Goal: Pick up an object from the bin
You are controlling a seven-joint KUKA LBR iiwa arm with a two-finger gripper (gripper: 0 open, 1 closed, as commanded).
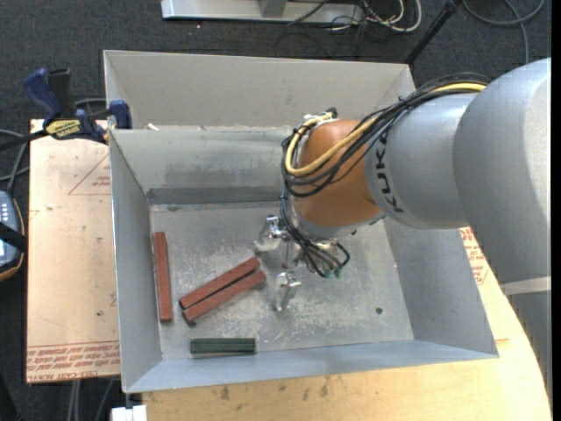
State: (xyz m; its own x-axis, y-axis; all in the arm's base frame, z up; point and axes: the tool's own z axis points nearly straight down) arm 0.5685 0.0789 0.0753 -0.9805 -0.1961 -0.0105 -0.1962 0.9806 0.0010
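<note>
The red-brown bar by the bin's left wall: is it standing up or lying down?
Lying down. The red-brown bar rests flat along its whole length on the bin floor, beside the left wall.

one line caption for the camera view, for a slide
Gripper down in the grey bin, at the right end of the diagonal reddish-brown bars.
</note>
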